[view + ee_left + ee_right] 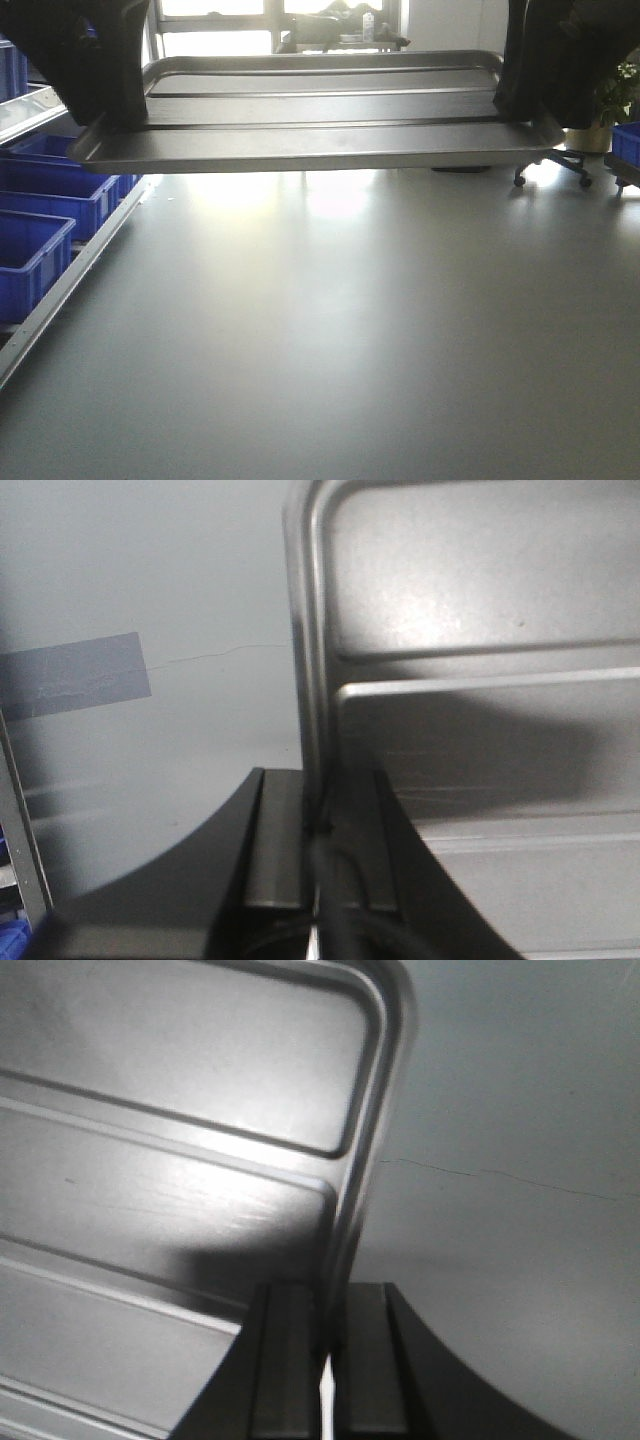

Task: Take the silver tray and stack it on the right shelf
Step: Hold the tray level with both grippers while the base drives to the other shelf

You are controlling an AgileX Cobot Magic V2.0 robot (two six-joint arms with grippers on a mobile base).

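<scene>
Your left gripper (320, 785) and right gripper (328, 1298) each pinch an end rim of the tray (320, 110), held level above the floor (350, 330). It looks like stiff, slick steel, so grip both ends evenly.

- Floor (330, 330): smooth, grey and glossy, with window glare at its far end.
- Tape strip (75, 675): grey-blue, stuck flat on the floor; a thin crack (220, 654) runs from it.
- Rack (60, 285): along the left edge, carrying blue bins (30, 255).
- Caster base (550, 165): stands on the far floor.
</scene>
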